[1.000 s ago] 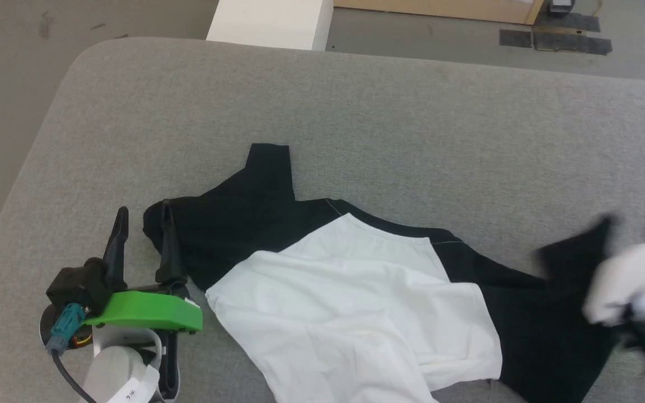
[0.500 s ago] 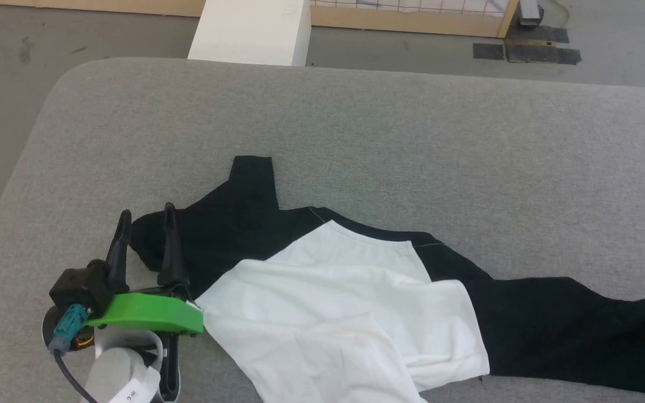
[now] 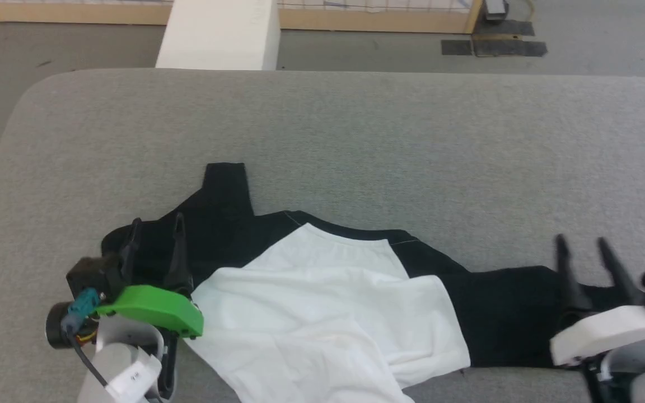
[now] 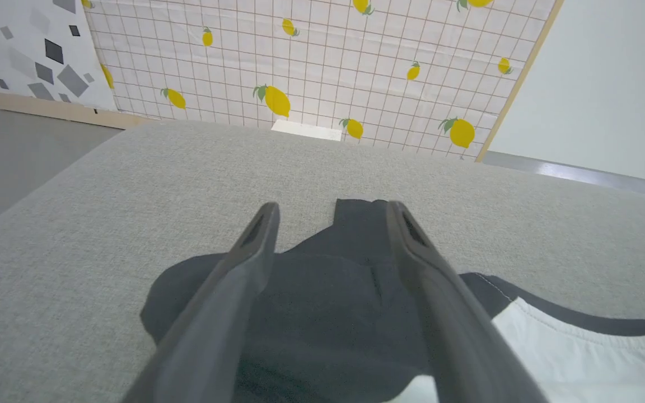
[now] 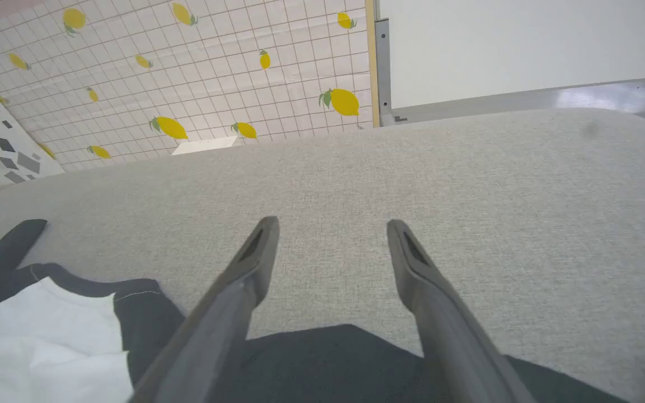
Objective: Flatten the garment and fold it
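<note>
Garment (image 3: 328,296) soft, limp, light, rumpled. Left gripper (image 3: 157,225) jaws wide over garment's left-end sleeve. Right gripper (image 3: 581,242) wide, empty, over right-end sleeve. Best to pinch sleeve ends.

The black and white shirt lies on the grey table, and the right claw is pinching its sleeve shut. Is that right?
Not quite. The shirt does lie on the grey table, but the right claw is open, pinching nothing, as the right wrist view shows.
</note>
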`<state>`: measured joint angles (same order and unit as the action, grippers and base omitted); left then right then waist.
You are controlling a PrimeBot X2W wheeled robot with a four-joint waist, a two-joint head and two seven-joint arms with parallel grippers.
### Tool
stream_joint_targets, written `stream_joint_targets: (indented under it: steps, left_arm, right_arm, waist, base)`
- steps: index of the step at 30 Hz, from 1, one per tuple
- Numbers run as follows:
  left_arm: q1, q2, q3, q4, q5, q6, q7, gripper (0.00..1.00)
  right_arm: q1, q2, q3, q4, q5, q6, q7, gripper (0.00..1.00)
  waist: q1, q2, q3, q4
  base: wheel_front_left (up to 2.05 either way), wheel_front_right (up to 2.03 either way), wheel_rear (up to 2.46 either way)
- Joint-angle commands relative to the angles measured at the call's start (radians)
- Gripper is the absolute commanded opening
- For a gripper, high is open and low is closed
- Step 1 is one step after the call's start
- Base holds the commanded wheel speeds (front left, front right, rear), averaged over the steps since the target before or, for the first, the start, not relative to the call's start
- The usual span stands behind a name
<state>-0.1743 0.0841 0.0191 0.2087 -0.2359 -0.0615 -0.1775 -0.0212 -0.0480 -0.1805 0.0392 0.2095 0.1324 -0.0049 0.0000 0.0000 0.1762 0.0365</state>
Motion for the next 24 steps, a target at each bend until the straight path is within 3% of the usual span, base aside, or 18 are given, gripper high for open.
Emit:
stream_joint_targets:
  steps: [1, 6, 9, 19, 24]
  left_arm:
    - [-0.022, 0.021, -0.001, 0.005, 0.004, -0.005, 0.023, 1.0]
    - [-0.097, 0.101, -0.033, 0.021, 0.001, -0.037, 0.189, 1.0]
    - [-0.183, 0.185, -0.089, 0.043, -0.036, -0.062, 0.359, 1.0]
    - [-0.432, 0.449, -0.303, 0.137, -0.318, -0.069, 0.816, 1.0]
    - [-0.46, 0.498, -0.324, 0.178, -0.369, -0.069, 0.935, 1.0]
  right_arm:
    - [0.013, -0.002, 0.034, -0.009, 0.009, -0.002, -0.013, 1.0]
    - [0.006, -0.002, 0.104, -0.035, 0.023, -0.002, -0.021, 1.0]
    - [-0.011, -0.002, 0.125, -0.061, 0.021, -0.002, -0.022, 1.0]
    - [-0.105, -0.002, 0.205, -0.133, 0.027, -0.002, -0.039, 1.0]
    - [-0.135, -0.002, 0.233, -0.15, 0.033, -0.002, -0.058, 1.0]
  waist:
    - [0.0, 0.0, 0.005, -0.02]
    - [0.0, 0.0, 0.031, -0.047]
    - [0.0, 0.0, 0.06, -0.066]
    - [0.0, 0.0, 0.168, -0.149]
    - [0.0, 0.0, 0.198, -0.177]
  base:
    - [0.0, 0.0, 0.0]
    - [0.0, 0.0, 0.0]
    - [0.0, 0.0, 0.0]
    - [0.0, 0.0, 0.0]
    - [0.0, 0.0, 0.0]
